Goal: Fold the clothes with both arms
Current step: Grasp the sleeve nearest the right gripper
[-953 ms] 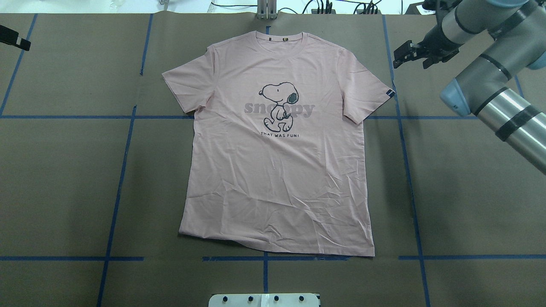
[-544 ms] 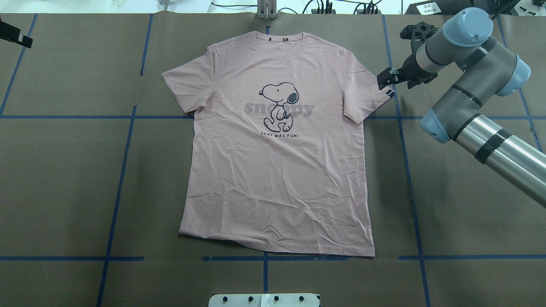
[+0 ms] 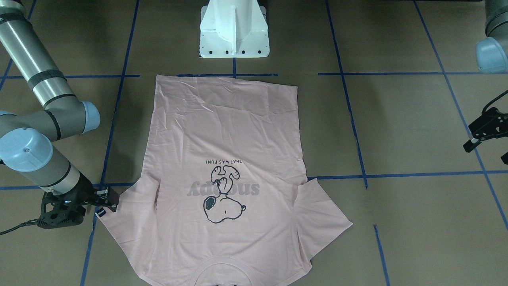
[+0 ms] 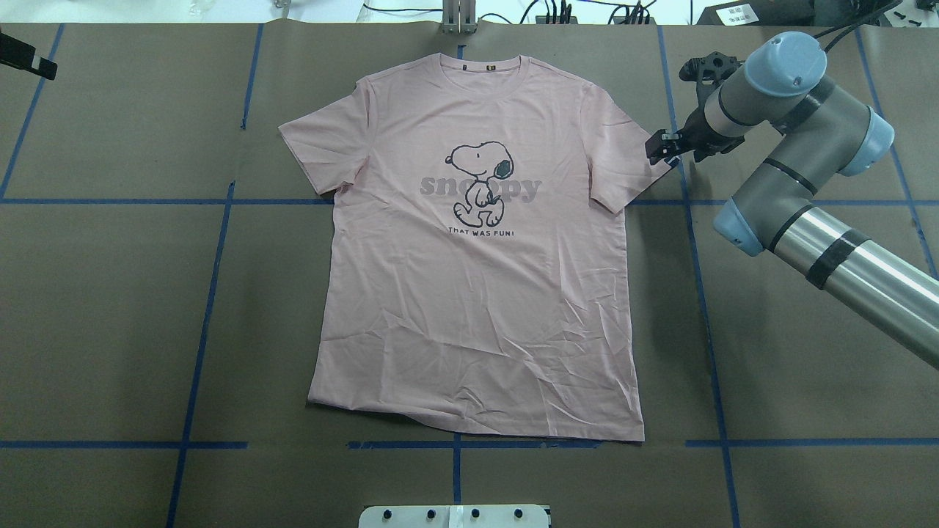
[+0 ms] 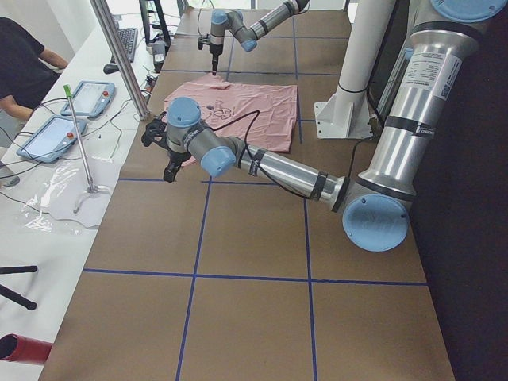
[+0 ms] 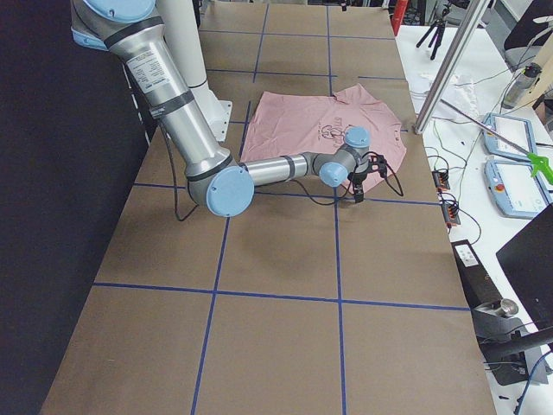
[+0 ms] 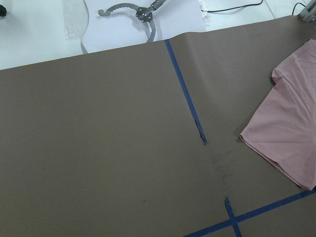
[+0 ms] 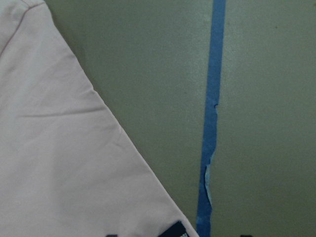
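Observation:
The pale pink T-shirt [image 4: 477, 279] lies flat and face up on the brown paper, collar at the far edge, dog print [image 4: 480, 183] showing. It also shows in the front view [image 3: 226, 159]. My right gripper [image 4: 658, 149] is low over the tip of the shirt's right sleeve, by the small black tag [image 3: 101, 213]. Its jaws stand apart and hold nothing. The right wrist view shows that sleeve edge [image 8: 59, 163] and the tag at the bottom. My left gripper [image 3: 486, 153] is open and empty, far off to the shirt's left. The left wrist view shows the other sleeve [image 7: 289, 133].
The white pedestal base [image 3: 234, 31] stands at the near edge behind the hem. Blue tape lines [image 4: 213, 279] cross the paper. Beyond the table's far edge are cables, tablets [image 5: 55, 135], a pole stand [image 5: 79, 135] and an operator [image 5: 20, 55].
My right arm has swung left and down, bringing its gripper from off the shirt to the right sleeve tip. The left gripper has hardly moved. The shirt has not moved.

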You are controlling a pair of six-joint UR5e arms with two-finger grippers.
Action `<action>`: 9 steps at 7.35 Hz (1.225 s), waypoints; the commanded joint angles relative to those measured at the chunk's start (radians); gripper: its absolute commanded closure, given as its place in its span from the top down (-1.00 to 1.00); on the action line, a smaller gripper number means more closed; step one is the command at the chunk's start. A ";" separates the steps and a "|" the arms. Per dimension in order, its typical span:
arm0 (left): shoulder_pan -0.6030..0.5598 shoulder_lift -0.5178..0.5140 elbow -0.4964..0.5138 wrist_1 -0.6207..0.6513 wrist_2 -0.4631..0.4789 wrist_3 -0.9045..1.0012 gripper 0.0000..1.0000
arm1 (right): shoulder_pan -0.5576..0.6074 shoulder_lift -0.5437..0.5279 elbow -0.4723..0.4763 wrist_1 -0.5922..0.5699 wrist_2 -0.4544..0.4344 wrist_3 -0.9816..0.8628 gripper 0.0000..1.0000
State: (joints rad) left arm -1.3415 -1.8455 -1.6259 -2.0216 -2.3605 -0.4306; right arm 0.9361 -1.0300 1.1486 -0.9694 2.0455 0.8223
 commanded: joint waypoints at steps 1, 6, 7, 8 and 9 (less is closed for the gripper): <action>-0.001 0.002 0.000 -0.002 0.000 0.001 1.00 | 0.000 0.001 -0.004 0.000 -0.001 0.000 0.04; -0.001 0.003 0.000 -0.002 0.000 0.003 0.99 | 0.009 0.027 0.002 0.003 0.001 0.004 -1.00; -0.001 0.003 0.000 -0.002 0.000 0.003 0.98 | 0.013 0.040 0.013 0.006 0.008 0.006 -1.00; -0.001 0.005 0.006 -0.002 0.000 0.013 0.96 | 0.013 0.063 0.049 0.005 0.025 0.012 -1.00; -0.001 0.005 0.008 -0.002 0.000 0.015 0.96 | 0.009 0.100 0.065 0.005 0.054 0.011 -1.00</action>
State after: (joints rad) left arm -1.3422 -1.8413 -1.6216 -2.0233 -2.3608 -0.4204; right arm 0.9473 -0.9678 1.1880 -0.9648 2.0712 0.8317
